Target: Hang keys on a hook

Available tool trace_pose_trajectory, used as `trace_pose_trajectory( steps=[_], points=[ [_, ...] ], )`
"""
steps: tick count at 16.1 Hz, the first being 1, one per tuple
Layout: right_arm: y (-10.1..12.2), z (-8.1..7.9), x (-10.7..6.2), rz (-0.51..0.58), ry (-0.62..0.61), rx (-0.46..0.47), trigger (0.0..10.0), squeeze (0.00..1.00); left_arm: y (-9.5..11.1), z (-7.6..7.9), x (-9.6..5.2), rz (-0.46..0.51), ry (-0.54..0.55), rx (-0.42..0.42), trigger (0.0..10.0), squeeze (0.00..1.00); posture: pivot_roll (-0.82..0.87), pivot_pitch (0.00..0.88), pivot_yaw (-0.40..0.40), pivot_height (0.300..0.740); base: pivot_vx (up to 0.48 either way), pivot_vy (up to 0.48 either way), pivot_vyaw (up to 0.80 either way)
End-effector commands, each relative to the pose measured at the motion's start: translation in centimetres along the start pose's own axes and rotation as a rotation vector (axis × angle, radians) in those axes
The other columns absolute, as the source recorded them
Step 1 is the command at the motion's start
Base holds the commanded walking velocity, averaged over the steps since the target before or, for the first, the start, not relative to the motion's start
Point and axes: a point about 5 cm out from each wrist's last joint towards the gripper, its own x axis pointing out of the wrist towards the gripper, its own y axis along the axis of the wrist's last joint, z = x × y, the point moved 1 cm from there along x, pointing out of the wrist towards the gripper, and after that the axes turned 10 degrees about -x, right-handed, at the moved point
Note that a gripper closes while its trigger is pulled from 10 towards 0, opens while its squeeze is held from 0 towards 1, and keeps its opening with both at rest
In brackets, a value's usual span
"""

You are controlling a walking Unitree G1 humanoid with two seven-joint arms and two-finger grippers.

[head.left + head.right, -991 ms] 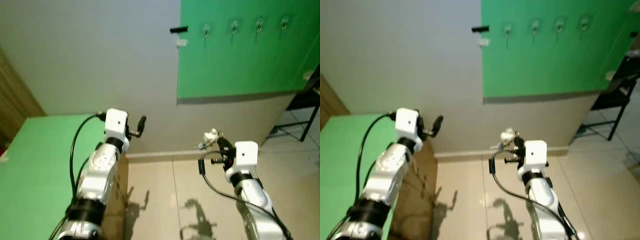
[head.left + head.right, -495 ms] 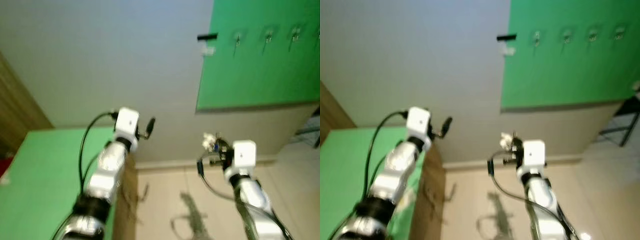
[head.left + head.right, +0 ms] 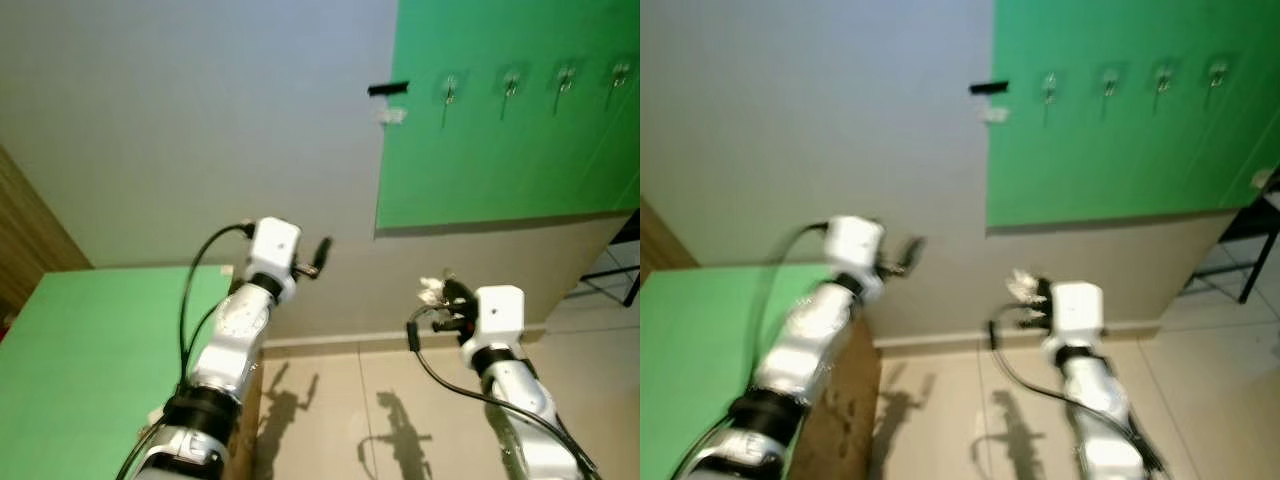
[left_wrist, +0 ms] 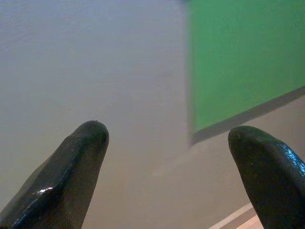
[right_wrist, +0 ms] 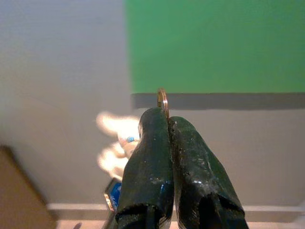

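The right gripper (image 5: 167, 125) is squeezed tight on the thin metal key ring (image 5: 163, 99), well below the row of small silver hooks (image 3: 509, 82) on the green wall panel (image 3: 500, 150). The left gripper (image 4: 167, 143) is wide apart, holding nothing.

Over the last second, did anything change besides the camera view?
Mostly the view swung and blurred as the robot moved. The left end effector rose a little, open. The right end effector stayed shut on the keys; the hooks on the green panel remain bare.

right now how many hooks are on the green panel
4, in a row along the top of the green panel: hooks at and. More may lie past the right edge.
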Motion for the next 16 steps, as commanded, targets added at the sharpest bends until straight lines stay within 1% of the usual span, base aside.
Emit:
trace_pose_trajectory(
  steps=[1, 5, 11, 13, 16],
  points=[
    [0.87, -0.87, 0.56, 0.034, 0.025, 0.004, 0.0, 0.00, 0.15, -1.55, -0.24, 0.001, 0.039, 0.019, 10.0, 0.00, -0.16, 0.000, 0.049, 0.740, 0.311, -0.360, 0.00],
    [0.95, -1.01, 0.67, 0.036, 0.041, -0.004, 0.0, 0.00, 0.08, -1.96, -0.27, 0.000, 0.061, 0.011, 10.0, 0.00, -0.16, 0.000, 0.045, 0.740, 0.310, -0.362, 0.00],
    [1.10, -1.13, 0.75, 0.040, 0.052, -0.006, 0.0, 0.00, -0.04, -2.14, -0.20, 0.002, 0.085, 0.001, 10.0, 0.00, -0.17, 0.000, 0.047, 0.740, 0.334, -0.340, 0.00],
    [1.03, -1.18, 0.71, 0.036, 0.060, -0.006, 0.0, 0.00, -0.29, -2.38, -0.25, -0.010, 0.109, -0.020, 10.0, 0.00, -0.16, 0.000, 0.045, 0.740, 0.000, 0.000, 0.00],
    [1.04, -1.37, 0.77, 0.034, 0.071, -0.005, 0.0, 0.00, -0.34, -2.48, -0.24, -0.016, 0.120, -0.011, 10.0, 0.00, -0.16, 0.000, 0.044, 0.740, 0.000, 0.000, 0.00]
  ],
)
